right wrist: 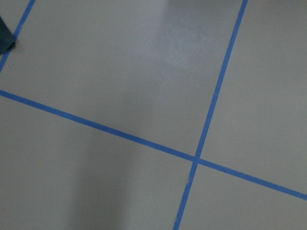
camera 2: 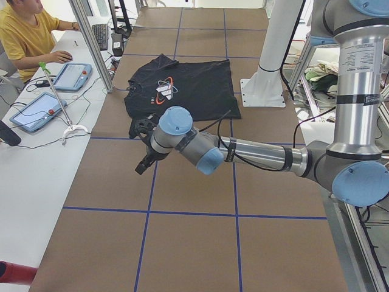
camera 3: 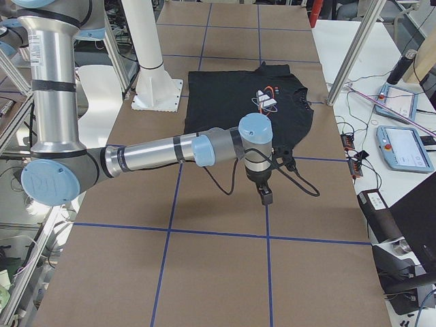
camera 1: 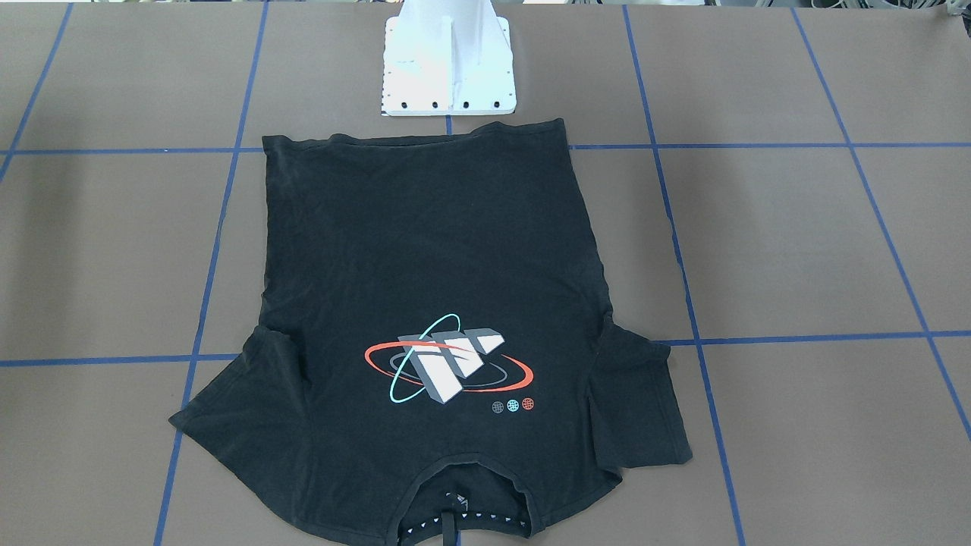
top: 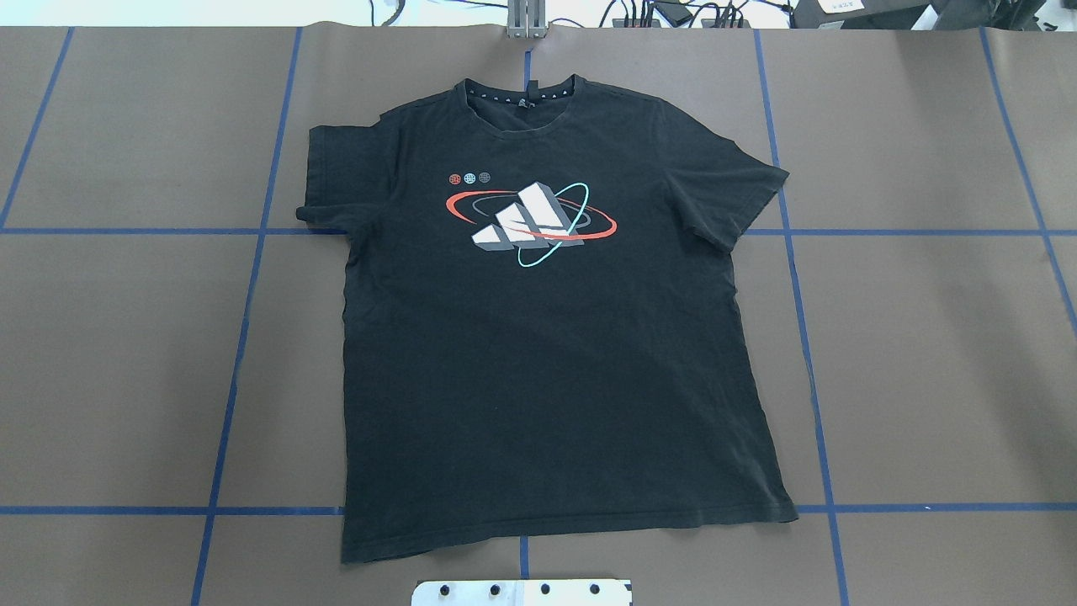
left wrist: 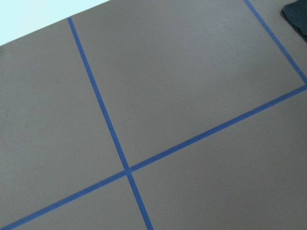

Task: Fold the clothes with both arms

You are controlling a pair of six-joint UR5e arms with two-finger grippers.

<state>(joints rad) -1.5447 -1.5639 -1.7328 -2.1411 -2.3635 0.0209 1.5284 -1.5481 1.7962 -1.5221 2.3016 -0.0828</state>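
Note:
The black T-shirt [top: 547,353] lies flat and spread out in the middle of the table, print side up, with its orbit logo [top: 530,223] near the collar. The collar points away from the robot and the hem [camera 1: 413,136] lies by the base. My left gripper [camera 2: 143,164] hovers over bare table off the shirt's left sleeve side; I cannot tell if it is open or shut. My right gripper [camera 3: 264,194] hangs over bare table off the other sleeve side, state also unclear. Each wrist view catches only a dark shirt corner [left wrist: 296,14] [right wrist: 5,38].
Blue tape lines [top: 244,337] grid the brown table. The white pedestal base [camera 1: 447,68] stands just behind the hem. A person [camera 2: 27,36] sits at a desk with tablets [camera 3: 405,146] and cables beyond the far edge.

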